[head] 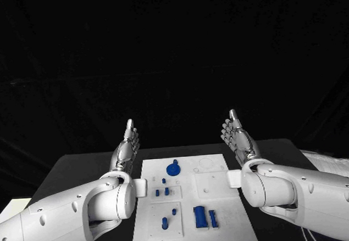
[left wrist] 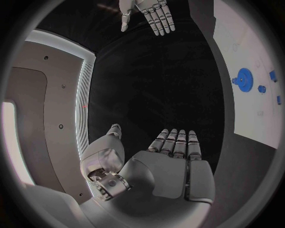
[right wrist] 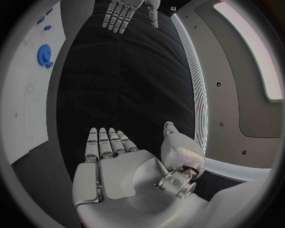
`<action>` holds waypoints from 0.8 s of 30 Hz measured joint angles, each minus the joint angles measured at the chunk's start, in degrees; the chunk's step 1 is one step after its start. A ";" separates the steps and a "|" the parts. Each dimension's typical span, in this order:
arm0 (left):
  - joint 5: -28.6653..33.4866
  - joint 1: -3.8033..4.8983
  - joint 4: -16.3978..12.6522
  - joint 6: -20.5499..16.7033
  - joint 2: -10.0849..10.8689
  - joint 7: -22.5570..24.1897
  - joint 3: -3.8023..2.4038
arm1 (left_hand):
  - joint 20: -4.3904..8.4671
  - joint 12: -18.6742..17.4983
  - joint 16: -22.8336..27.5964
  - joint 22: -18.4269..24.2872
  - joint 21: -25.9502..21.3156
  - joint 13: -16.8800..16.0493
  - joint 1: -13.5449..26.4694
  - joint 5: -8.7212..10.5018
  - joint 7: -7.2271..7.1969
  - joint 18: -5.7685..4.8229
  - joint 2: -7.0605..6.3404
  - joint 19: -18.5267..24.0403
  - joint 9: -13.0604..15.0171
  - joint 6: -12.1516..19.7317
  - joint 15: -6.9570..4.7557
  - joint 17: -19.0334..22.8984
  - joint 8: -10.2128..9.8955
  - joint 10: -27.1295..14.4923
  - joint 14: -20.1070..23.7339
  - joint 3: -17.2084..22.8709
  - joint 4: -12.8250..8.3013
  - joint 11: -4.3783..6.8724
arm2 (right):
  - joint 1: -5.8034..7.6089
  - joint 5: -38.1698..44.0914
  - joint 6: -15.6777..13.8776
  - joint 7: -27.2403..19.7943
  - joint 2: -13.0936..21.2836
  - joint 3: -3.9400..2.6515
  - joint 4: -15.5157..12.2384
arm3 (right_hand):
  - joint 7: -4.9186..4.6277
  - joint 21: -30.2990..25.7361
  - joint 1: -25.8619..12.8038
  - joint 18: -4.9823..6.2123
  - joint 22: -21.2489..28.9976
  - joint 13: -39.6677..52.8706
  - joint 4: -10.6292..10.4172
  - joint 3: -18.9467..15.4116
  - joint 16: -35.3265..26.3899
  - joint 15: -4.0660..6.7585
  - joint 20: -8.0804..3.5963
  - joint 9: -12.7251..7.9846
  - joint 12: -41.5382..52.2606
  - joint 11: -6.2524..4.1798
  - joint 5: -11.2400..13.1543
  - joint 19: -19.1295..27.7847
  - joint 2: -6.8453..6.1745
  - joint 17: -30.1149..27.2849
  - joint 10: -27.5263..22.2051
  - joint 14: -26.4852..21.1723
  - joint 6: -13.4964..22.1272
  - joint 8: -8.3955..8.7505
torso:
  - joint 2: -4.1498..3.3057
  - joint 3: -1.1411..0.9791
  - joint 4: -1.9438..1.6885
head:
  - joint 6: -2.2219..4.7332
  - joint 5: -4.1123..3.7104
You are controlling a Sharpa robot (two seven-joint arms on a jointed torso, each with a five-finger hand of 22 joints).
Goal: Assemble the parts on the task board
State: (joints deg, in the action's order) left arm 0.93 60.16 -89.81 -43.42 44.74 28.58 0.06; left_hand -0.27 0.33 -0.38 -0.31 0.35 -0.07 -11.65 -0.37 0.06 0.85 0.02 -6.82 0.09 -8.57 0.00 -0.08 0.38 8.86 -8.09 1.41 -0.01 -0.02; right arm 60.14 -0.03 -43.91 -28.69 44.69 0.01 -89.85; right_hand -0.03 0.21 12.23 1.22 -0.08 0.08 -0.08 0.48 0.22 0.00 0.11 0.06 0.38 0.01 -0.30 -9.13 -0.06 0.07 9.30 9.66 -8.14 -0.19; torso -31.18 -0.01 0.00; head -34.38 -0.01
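Note:
The white task board lies in the middle of the black table. On it are a round blue gear, small blue pegs and a larger blue block near the front. My left hand is raised at the board's left side, fingers straight and together, holding nothing. My right hand stands the same way at the board's right side, empty. In the left wrist view my left hand faces the right hand, with the board and gear to one side. The right wrist view shows my right hand, the left hand and the gear.
A white crumpled object lies at the table's right edge. The black table extends to both sides of the board. A dark backdrop stands behind.

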 measured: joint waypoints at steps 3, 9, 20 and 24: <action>-0.07 0.00 0.00 -0.19 0.00 0.07 0.00 | 0.09 0.00 0.00 0.10 0.00 0.00 1.40 0.00 -0.06 0.00 0.03 0.69 0.00 0.96 0.05 0.00 0.00 -1.11 0.87 -0.49 0.02 -0.05 | 0.00 -0.08 -0.14 -0.07 0.00 0.00 0.00 | 0.13 0.00 -1.49 0.01 0.00 0.00 0.15 -0.16 0.00 0.01 -0.19 0.00 0.00 0.00 0.00 1.02 0.12 0.00 -1.10 -1.23 0.93 0.00 | 0.00 0.00 0.01 | 0.01 0.00; -0.18 0.00 -0.01 -0.35 0.00 0.15 0.00 | 0.24 0.00 0.00 0.17 0.00 -0.01 3.49 0.00 -0.18 0.00 0.05 3.42 0.00 2.45 -0.07 -0.01 0.00 -2.66 2.35 -0.80 0.01 0.03 | 0.00 -0.18 -0.28 -0.17 0.00 0.00 -0.02 | 0.06 0.00 -6.86 -0.88 -0.01 0.01 0.16 -0.16 0.00 0.00 -0.10 0.00 0.00 0.00 0.00 7.62 0.04 0.00 -7.11 -7.44 6.79 0.00 | 0.00 0.01 0.00 | 0.01 0.00; -0.25 -0.01 -0.02 -0.50 0.00 0.20 0.00 | 0.28 0.00 0.00 0.26 0.01 -0.02 11.23 0.00 -0.08 0.01 -0.02 6.63 -0.04 8.28 0.01 -0.01 0.00 -8.56 7.79 -1.18 0.08 0.03 | 0.00 -0.26 -0.37 -0.23 0.01 0.00 -0.02 | 0.04 0.00 -11.93 -0.88 -0.02 0.02 0.16 -0.16 0.00 0.01 -0.10 0.01 0.00 -0.05 -0.01 8.86 0.06 0.02 -9.04 -9.37 7.94 0.00 | 0.00 0.00 0.00 | 0.01 0.00; -0.26 -0.01 -0.02 -0.51 0.00 0.22 0.00 | 0.28 0.00 0.00 0.26 0.00 -0.02 11.21 0.00 -0.08 0.01 -0.03 6.63 -0.04 8.28 0.01 -0.01 0.00 -8.56 7.78 -1.18 0.08 0.03 | 0.00 -0.27 -0.38 -0.24 0.01 0.00 -0.02 | 0.04 0.00 -11.93 -0.88 0.01 -0.01 0.16 -0.16 0.00 0.01 -0.10 0.02 0.00 -0.05 -0.01 8.86 0.06 0.02 -9.04 -9.37 7.94 0.00 | 0.00 0.01 0.00 | 0.01 0.00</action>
State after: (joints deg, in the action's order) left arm 0.67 60.15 -89.83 -43.93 44.74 28.80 0.06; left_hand 0.01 0.33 -0.38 -0.05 0.35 -0.09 -0.44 -0.38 -0.02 0.85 0.00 -0.19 0.05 -0.29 0.01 -0.09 0.39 0.31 -0.31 0.23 0.07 0.01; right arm 60.15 -0.31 -44.29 -28.93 44.70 0.01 -89.87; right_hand 0.01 0.21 0.30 0.34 -0.06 0.07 0.08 0.32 0.23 0.01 0.01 0.08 0.38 -0.04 -0.31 -0.27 0.01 0.09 0.26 0.29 -0.20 -0.19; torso -31.18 0.00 0.00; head -34.37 -0.01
